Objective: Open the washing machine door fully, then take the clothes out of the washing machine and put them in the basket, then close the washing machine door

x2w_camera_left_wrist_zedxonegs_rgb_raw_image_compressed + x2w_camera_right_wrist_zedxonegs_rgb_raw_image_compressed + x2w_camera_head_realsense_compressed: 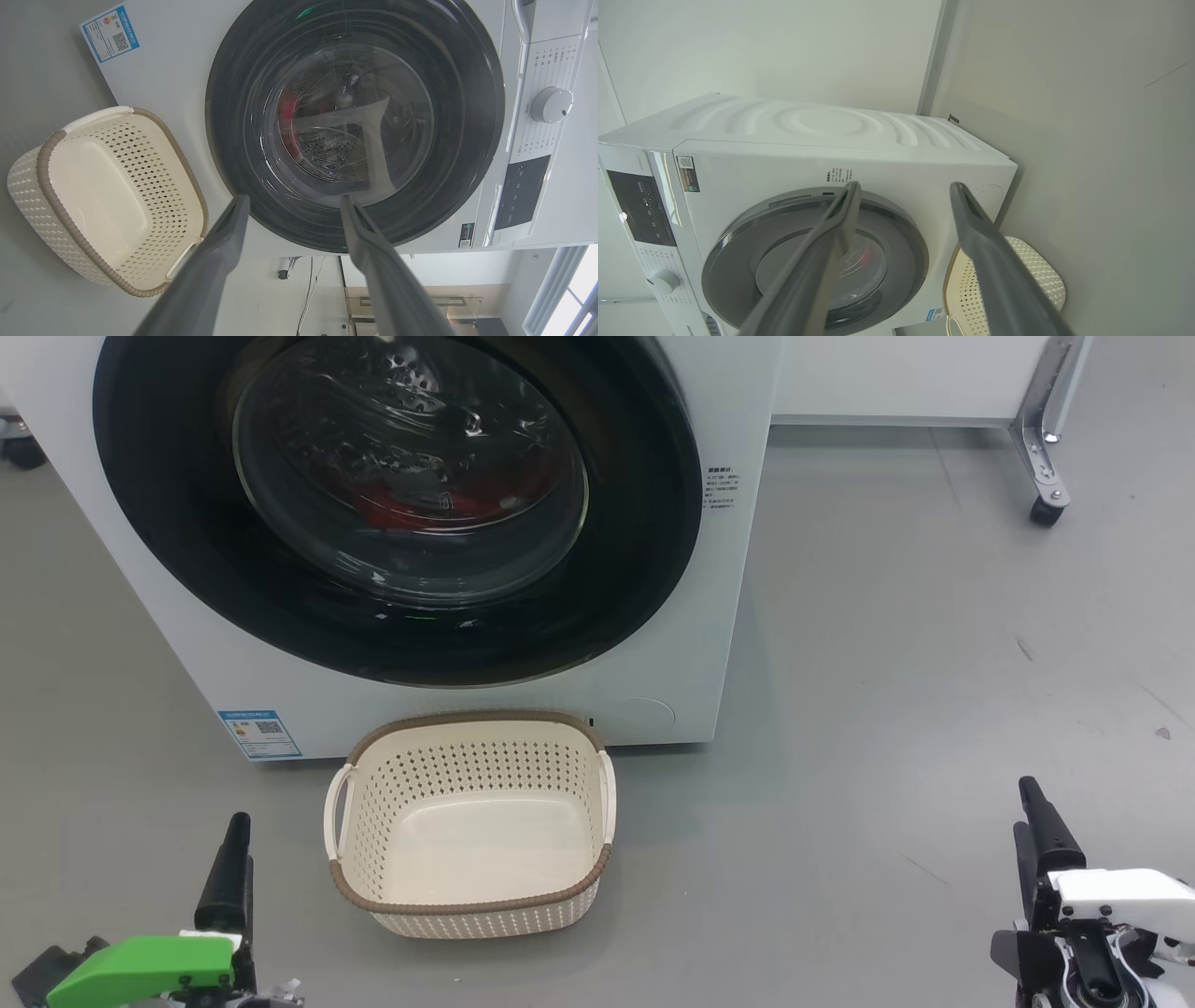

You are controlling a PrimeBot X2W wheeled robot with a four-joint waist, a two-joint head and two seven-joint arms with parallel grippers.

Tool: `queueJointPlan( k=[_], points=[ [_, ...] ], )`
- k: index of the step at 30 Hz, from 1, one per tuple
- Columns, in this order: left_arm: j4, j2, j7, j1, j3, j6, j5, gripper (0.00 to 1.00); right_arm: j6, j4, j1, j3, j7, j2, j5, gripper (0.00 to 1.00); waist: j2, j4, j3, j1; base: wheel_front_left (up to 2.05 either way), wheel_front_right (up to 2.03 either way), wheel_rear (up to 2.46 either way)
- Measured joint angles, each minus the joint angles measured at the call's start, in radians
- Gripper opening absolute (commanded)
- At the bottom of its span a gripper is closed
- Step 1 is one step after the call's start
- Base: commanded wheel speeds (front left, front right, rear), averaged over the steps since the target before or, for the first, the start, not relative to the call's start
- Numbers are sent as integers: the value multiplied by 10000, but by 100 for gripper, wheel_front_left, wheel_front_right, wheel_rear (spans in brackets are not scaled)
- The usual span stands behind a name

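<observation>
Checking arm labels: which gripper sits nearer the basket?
The left gripper, the green-cased one, beside the basket; the white-cased right gripper stands farther off.

Head camera looks down at the washing machine (691,644) front and basket (476,718). Both wrist cameras view the same 2 items, rotated sideways.

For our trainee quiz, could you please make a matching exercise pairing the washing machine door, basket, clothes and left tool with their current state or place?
1 washing machine door
2 basket
3 clothes
4 left tool

A empty, on the floor
B shut
C jaws apart, holding nothing
D inside the drum

Pairs: 1-B, 2-A, 3-D, 4-C
</observation>
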State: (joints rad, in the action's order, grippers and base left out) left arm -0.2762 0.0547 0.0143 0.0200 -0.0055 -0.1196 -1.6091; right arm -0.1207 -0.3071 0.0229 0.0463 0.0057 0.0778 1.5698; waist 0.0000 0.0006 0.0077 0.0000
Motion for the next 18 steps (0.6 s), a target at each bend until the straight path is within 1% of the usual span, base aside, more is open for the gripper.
queueJointPlan(
  k=[7,13,14,18],
  points=[
    [146,182,-263,22,-184,0,589,100,0,58,132,-270,-221,259,-842,100,0,-1,-1,0,0,0,0],
    [198,422,-464,30,-370,0,1592,100,0,56,200,-619,-395,504,-1829,100,0,-3,-9,0,0,0,0],
    [199,525,-523,32,-460,0,1937,100,0,52,259,-748,-468,602,-2234,100,0,-3,-15,0,0,0,0],
    [199,612,-627,37,-591,0,2619,100,0,48,345,-1045,-554,759,-3045,100,0,-3,-30,0,0,0,0]
  ],
)
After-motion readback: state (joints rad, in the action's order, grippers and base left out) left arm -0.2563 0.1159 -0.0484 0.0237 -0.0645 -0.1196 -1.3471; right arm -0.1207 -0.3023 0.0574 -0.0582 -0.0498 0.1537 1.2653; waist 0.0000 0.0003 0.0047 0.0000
